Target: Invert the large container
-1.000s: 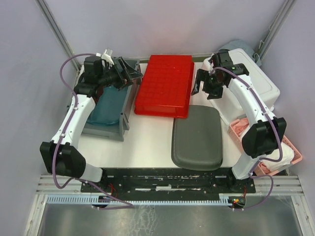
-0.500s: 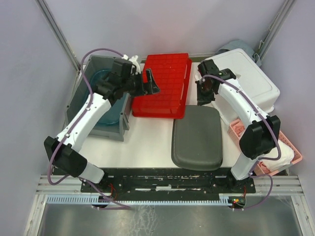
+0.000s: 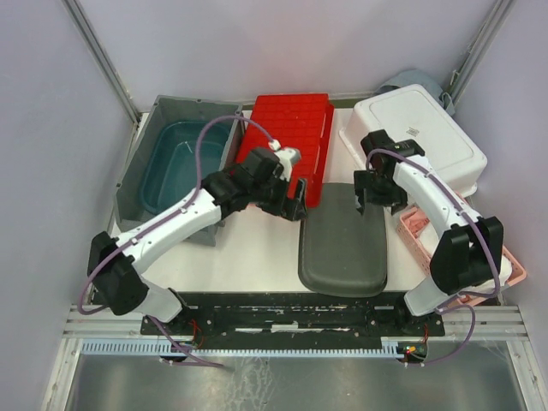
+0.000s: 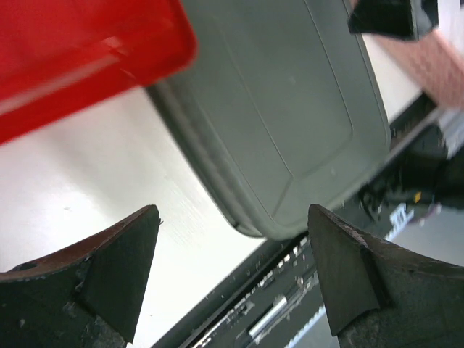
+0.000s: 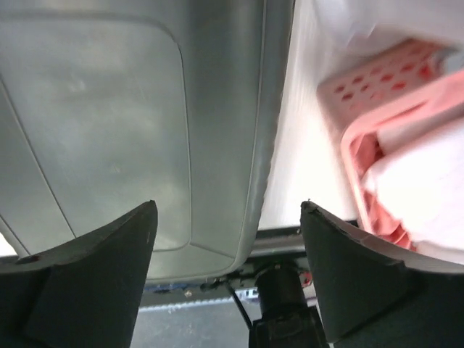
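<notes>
Left gripper (image 3: 294, 202) is hanging wide open, holding nothing, now sitting over the near edge of the red crate (image 3: 287, 128); a second ago it was up at the rim of the big grey bin (image 3: 135, 167). Right gripper (image 3: 374, 190) is also spread and empty, hovering over the dark grey tub (image 3: 342, 244). Bin is sitting far left, mouth up, teal basin (image 3: 175, 167) inside. Looking un-flipped to me, probably needing a regrab.
</notes>
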